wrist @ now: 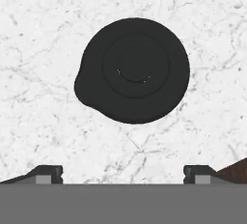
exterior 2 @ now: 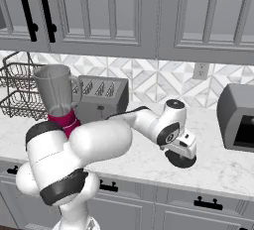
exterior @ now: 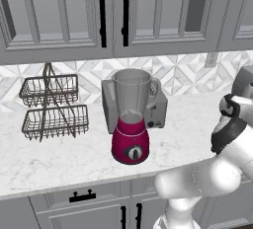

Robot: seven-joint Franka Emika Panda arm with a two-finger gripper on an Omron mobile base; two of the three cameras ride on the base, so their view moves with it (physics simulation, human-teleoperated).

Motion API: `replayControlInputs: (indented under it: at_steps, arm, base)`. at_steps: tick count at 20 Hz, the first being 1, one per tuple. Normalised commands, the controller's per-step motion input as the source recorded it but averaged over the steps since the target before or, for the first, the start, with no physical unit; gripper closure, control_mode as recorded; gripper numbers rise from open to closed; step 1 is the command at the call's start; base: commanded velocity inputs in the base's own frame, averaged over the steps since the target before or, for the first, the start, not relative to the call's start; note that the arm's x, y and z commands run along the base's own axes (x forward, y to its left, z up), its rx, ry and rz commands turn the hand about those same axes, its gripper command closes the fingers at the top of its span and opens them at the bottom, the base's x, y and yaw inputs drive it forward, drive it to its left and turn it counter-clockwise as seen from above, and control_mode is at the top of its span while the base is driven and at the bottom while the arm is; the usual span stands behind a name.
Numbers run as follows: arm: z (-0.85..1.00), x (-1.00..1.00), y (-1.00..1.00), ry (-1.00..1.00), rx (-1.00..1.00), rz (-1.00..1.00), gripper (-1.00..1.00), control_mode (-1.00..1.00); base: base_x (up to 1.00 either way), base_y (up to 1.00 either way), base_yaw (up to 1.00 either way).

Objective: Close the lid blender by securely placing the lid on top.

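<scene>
Gripper (wrist: pixel 123 175) spread above lid (wrist: pixel 132 70), pointing down

**Counter layout, left to right**

On the white marbled stone counter (exterior: pixel 59 159) the two-tier dark wire basket stand (exterior: pixel 52 107) sits far left. Right of it stands the magenta-based blender with clear jar (exterior: pixel 130 117), open-topped, just in front of the boxy grey toaster (exterior: pixel 153 107). Well to the right lies the round black blender lid (wrist: pixel 134 70), flat on the counter, under the two-finger gripper (wrist: pixel 123 174). A grey microwave-like box (exterior 2: pixel 237 117) stands farthest right
</scene>
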Motion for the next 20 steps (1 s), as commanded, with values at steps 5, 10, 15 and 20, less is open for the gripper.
replayControlInputs:
  at_steps: [5,10,15,20]
  arm:
    - [-0.24,0.57,-0.22,0.02,0.00,0.00,-1.00,-1.00]
    - [-0.56,0.42,-0.21,0.07,0.00,0.00,-1.00,-1.00]
    - [-0.43,0.10,-0.22,0.01,0.00,0.00,-1.00,-1.00]
    - [-0.07,0.03,-0.24,0.00,0.01,0.00,-1.00,-1.00]
  base:
    - [0.00,0.00,0.00]
    - [0.00,0.00,0.00]
    - [0.00,0.00,0.00]
    - [0.00,0.00,0.00]
